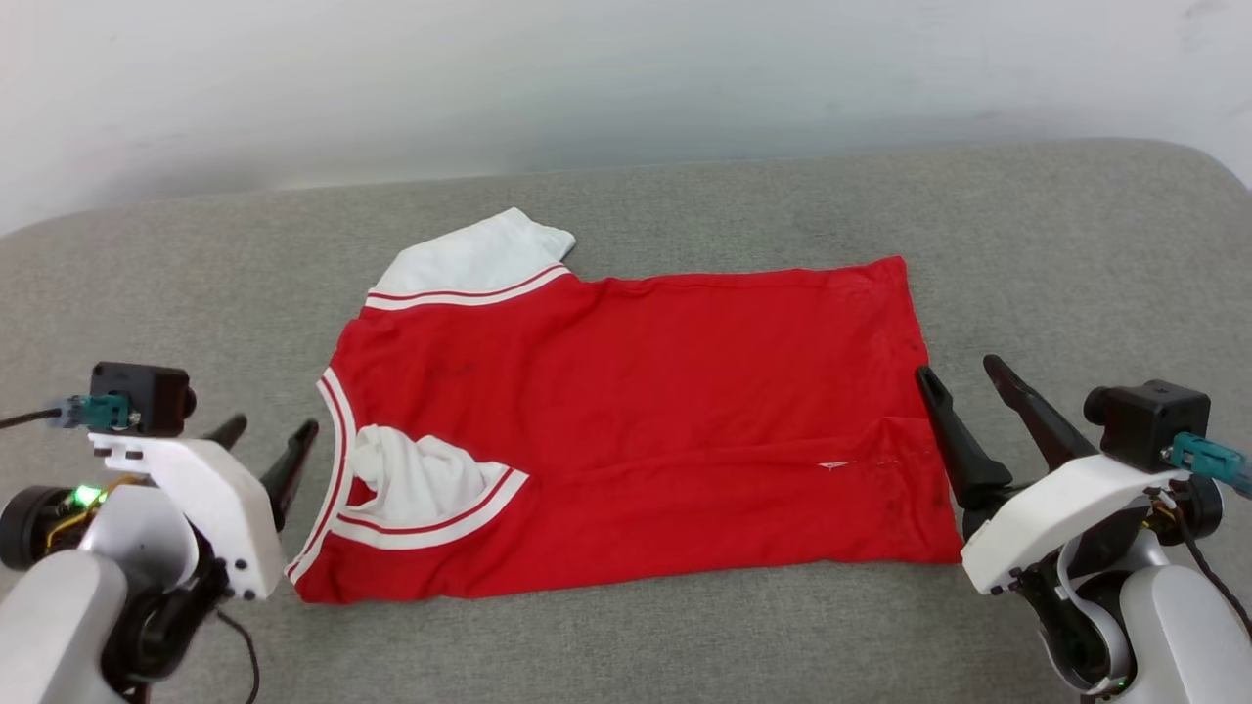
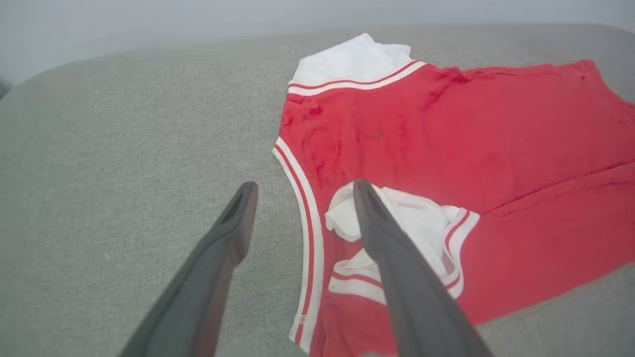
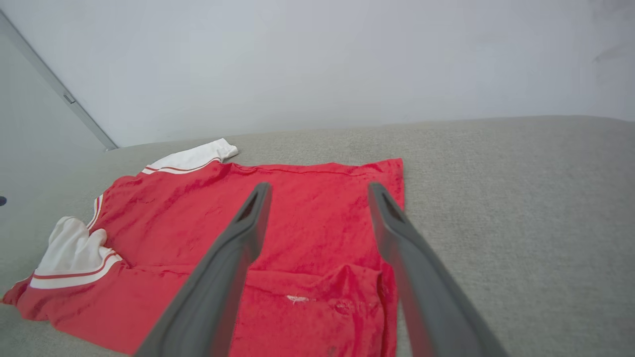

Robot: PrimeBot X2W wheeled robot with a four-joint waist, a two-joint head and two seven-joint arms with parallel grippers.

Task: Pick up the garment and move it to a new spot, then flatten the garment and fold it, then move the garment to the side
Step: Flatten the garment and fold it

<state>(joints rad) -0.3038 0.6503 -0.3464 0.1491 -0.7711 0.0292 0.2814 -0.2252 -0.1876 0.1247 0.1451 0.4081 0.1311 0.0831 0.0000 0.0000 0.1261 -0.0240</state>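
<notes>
The garment (image 1: 636, 420) is a red jersey lying flat on the grey cushion, collar end to the left and hem to the right. Its near long edge is folded over the body, with one white sleeve (image 1: 416, 479) turned onto the red cloth; the other white sleeve (image 1: 479, 259) sticks out at the far left. My left gripper (image 1: 269, 435) hovers open just off the collar edge, holding nothing; in the left wrist view the garment (image 2: 446, 163) lies past its fingertips (image 2: 245, 196). My right gripper (image 1: 963, 376) stands open at the hem corner, empty, over the garment (image 3: 317, 223).
The grey cushion (image 1: 685, 196) has rounded far corners and ends at a pale wall (image 1: 626, 68) close behind the garment. Bare cushion lies to the left, to the right and in front of the garment.
</notes>
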